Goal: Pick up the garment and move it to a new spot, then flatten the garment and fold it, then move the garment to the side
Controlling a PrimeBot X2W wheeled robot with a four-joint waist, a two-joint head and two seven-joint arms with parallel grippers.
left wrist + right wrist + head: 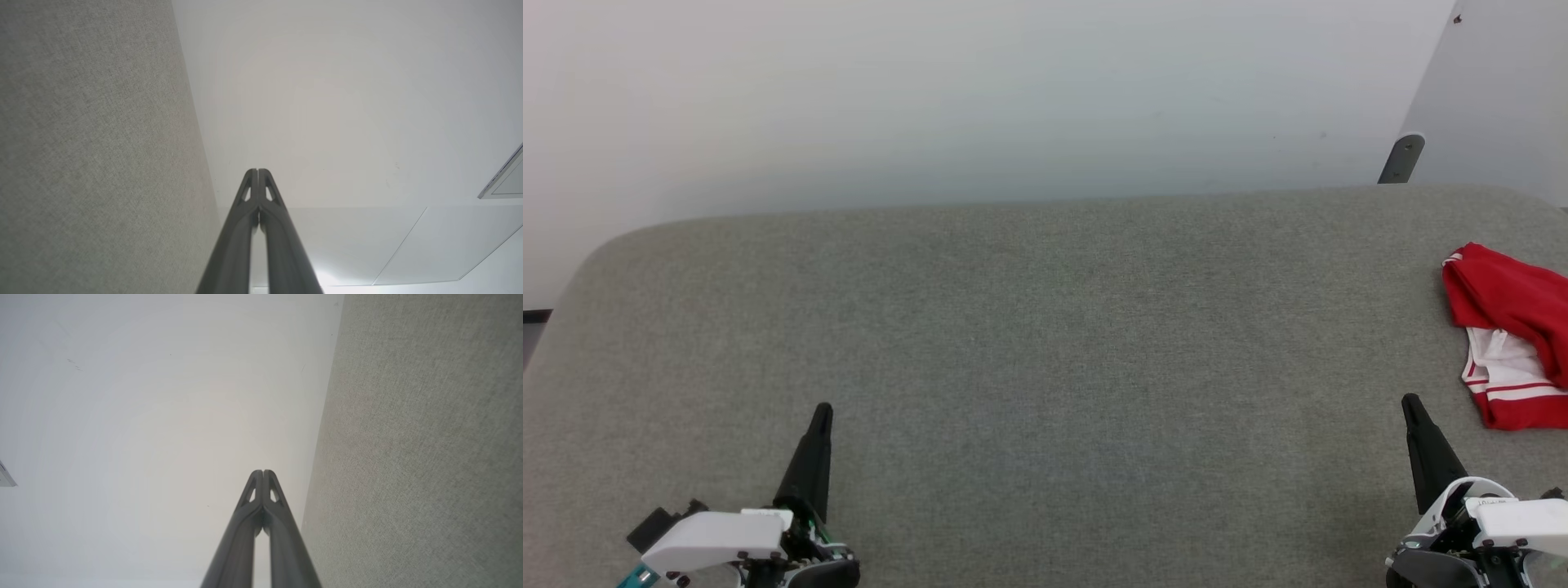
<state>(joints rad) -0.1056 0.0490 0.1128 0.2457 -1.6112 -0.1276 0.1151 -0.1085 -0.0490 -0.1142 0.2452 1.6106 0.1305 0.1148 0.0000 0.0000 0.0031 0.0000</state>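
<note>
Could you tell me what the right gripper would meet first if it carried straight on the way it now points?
Probably the white wall: the right gripper points along the grey surface toward it, and the red garment lies off to its right, outside that line, though depth is unclear.

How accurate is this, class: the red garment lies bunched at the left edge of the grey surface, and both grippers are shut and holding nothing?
One detail is wrong. The head view shows the garment bunched at the right edge of the grey surface, not the left. The rest holds: the left gripper and the right gripper are shut and holding nothing.
</note>
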